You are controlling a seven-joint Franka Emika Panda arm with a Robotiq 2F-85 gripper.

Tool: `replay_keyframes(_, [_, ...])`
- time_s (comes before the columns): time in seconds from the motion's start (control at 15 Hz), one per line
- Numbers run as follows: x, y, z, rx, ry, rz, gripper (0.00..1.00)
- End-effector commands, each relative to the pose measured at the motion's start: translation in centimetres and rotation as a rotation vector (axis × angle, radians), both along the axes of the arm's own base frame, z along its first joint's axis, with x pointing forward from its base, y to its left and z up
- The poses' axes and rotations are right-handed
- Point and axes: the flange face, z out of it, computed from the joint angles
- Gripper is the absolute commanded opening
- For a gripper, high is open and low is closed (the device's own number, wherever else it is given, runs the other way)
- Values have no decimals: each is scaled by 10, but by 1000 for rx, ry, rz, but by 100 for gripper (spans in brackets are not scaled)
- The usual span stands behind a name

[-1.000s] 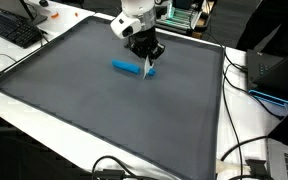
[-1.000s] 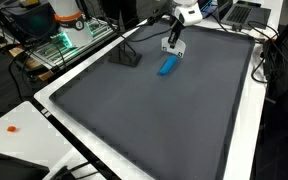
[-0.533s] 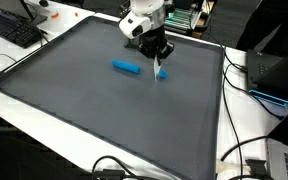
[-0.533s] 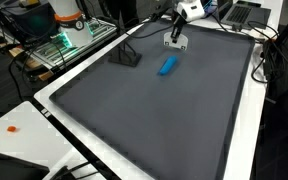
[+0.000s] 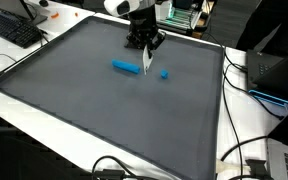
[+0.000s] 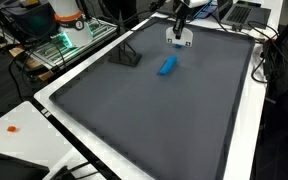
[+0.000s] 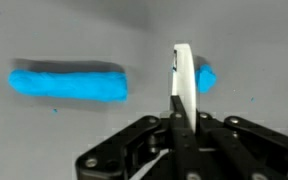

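My gripper (image 7: 176, 118) is shut on a flat white blade (image 7: 184, 80) that points down at the grey mat (image 5: 74, 95). In both exterior views the gripper (image 5: 145, 48) (image 6: 179, 27) hangs above the mat near its far edge. A long blue bar (image 5: 126, 67) (image 6: 168, 66) (image 7: 68, 82) lies flat on the mat beside the blade's tip. A small blue piece (image 5: 164, 73) (image 7: 205, 76) sits on the mat on the blade's other side, partly hidden by the blade in the wrist view.
A black stand (image 6: 129, 57) is on the mat near one edge. Around the mat's white border are a keyboard (image 5: 12, 28), cables (image 5: 246, 150) and electronics (image 6: 64, 45). A small orange item (image 6: 13, 128) lies on the white table.
The gripper has moved away from the blue bar's end and risen with the white blade. The small blue piece now lies uncovered on the mat.
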Motion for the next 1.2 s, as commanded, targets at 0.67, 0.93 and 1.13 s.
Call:
replay_keyframes(0.67, [4,-51,-15,-91,5,-13,1])
replay_keyframes(0.93, [5,-53,-29,-89,14,-20,1])
replay_keyframes(1.13, [8,-55,-40,-113,-7,-24,1])
